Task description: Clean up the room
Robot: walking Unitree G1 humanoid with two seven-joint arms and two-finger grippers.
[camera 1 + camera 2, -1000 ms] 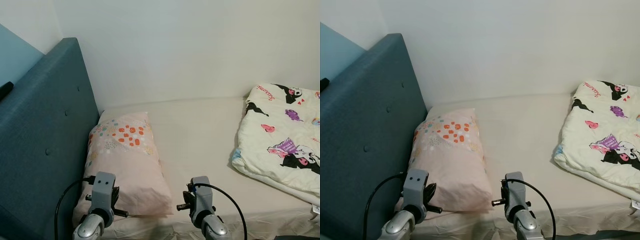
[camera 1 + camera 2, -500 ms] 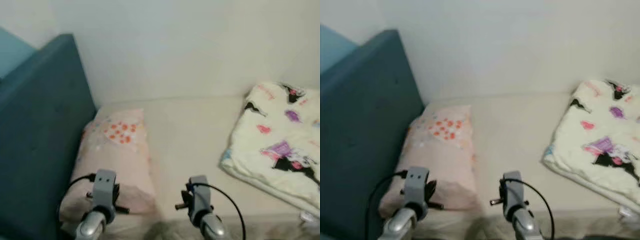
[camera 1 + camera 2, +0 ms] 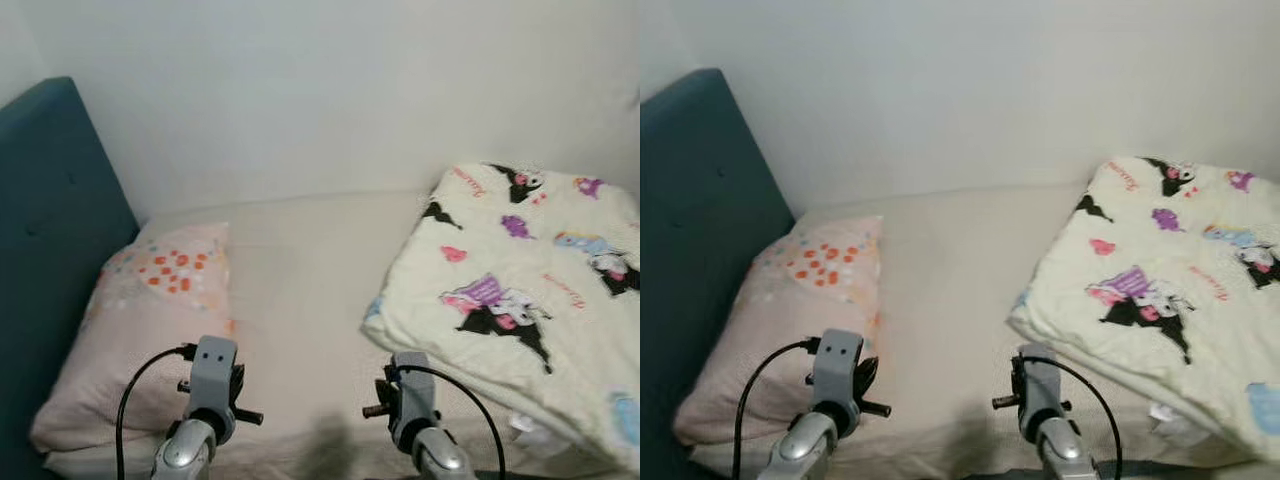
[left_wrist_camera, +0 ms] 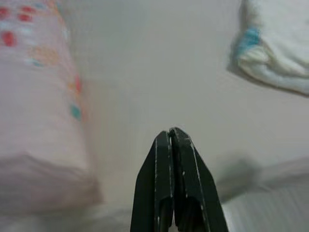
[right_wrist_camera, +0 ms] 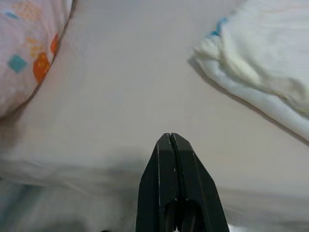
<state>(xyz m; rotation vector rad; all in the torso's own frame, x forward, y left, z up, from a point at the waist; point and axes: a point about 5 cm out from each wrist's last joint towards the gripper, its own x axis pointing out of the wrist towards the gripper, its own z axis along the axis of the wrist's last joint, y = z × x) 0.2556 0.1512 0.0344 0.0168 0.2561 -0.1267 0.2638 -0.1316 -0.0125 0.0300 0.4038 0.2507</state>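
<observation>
A pink pillow (image 3: 140, 310) with orange dots lies at the left of the bed, against the teal headboard (image 3: 50, 200). A folded cream blanket (image 3: 520, 300) with cartoon prints rests on the right side of the mattress. Both silver arms are raised low at the bed's near edge, the left arm (image 3: 212, 378) by the pillow's corner and the right arm (image 3: 408, 392) by the blanket's near corner. My left gripper (image 4: 170, 131) is shut on nothing and hovers over bare sheet. My right gripper (image 5: 170, 136) is likewise shut and holds nothing, between pillow (image 5: 29, 43) and blanket (image 5: 260, 58).
The cream bed sheet (image 3: 300, 270) lies bare between pillow and blanket. A plain white wall (image 3: 330, 90) runs behind the bed. The mattress front edge (image 3: 940, 440) is just beneath the arms.
The camera has swung to the right, so pillow and headboard sit further left and more of the blanket shows. Both arms have turned with the camera.
</observation>
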